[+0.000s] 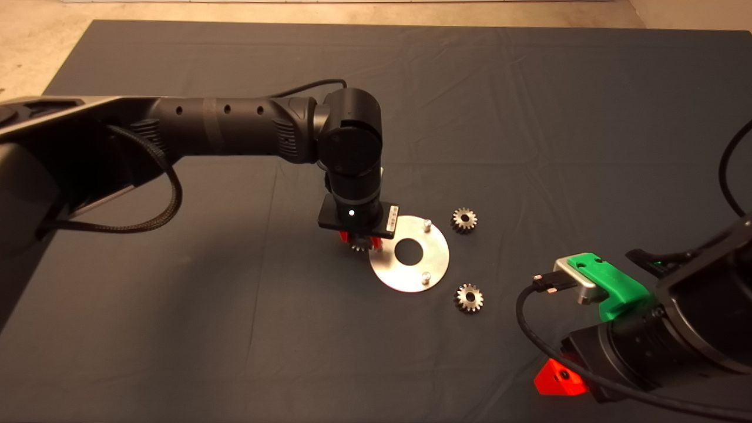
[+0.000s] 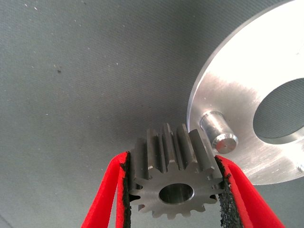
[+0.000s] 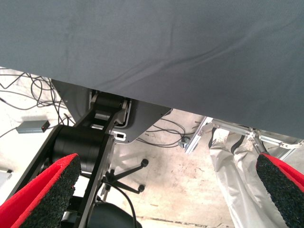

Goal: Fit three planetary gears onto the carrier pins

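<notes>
Dark grey cloth mat [image 1: 235,329] over the bench. Left pincer [image 2: 175,190] grips one small silvery toothed gear [image 2: 173,183] just beside a short metal peg [image 2: 219,133] on the flat shiny round disc [image 1: 437,258]. Not seated yet; no gear on any visible peg. Two loose gears [image 1: 464,220] [image 1: 469,298] lie on the mat beside the disc. Right pincer [image 3: 156,190] parked at the bench's lower right, fingers spread, empty.

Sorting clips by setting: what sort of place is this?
Probably a robotics lab bench: a dark mat, a bare concrete floor strewn with cables, and a metal rig frame.
</notes>
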You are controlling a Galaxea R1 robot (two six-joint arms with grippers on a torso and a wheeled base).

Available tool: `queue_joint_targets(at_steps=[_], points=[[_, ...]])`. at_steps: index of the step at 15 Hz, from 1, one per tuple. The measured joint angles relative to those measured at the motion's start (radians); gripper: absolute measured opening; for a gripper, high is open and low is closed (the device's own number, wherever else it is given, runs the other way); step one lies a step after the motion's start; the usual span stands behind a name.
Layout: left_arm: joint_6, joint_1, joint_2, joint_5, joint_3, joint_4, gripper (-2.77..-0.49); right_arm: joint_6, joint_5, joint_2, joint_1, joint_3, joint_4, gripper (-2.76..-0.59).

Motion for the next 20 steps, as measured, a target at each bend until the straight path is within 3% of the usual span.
queue_joint_targets(at_steps=[3, 6, 16, 20], points=[[0.000, -0.007, 0.001, 0.000, -0.001, -0.022, -2.36, 0.000, 0.000, 0.000, 0.000, 0.000, 0.000, -0.61], [0.001, -0.037, 0.000, 0.003, -0.001, -0.036, -2.36, 0.000, 0.000, 0.000, 0.000, 0.000, 0.000, -0.61], [0.003, -0.039, 0.011, 0.000, -0.001, -0.039, -2.36, 0.000, 0.000, 0.000, 0.000, 0.000, 0.000, -0.61], [0.003, -0.039, 0.078, -0.004, -0.036, -0.041, -2.36, 0.000, 0.000, 0.000, 0.000, 0.000, 0.000, -0.61]])
